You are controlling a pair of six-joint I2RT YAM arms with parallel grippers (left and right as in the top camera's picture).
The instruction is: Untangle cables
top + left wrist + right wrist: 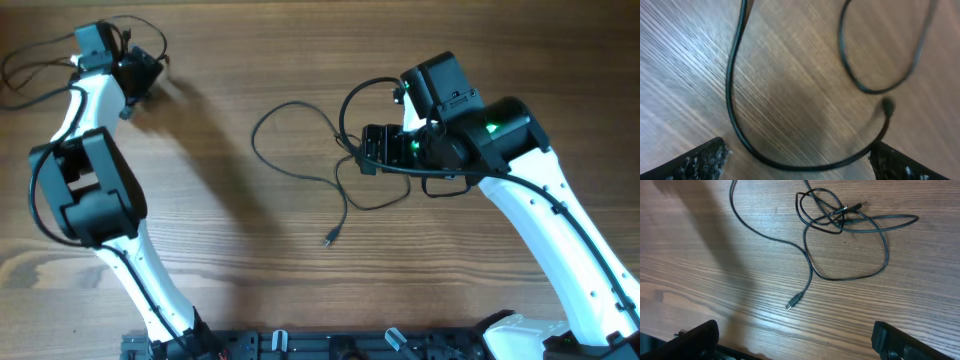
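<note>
One thin black cable curls over the wood in the blurred left wrist view, and its small plug shows at the right. It runs on the table between the wide-apart fingers of my left gripper, which is open at the table's far left corner. The other cables lie loosely knotted in the middle of the table, with one strand trailing to a plug. My right gripper hangs open by that knot, with nothing between its fingers.
Bare wooden table lies all round the cables. The left arm's black body stands over the left side and the right arm crosses the right. A black rail runs along the near edge.
</note>
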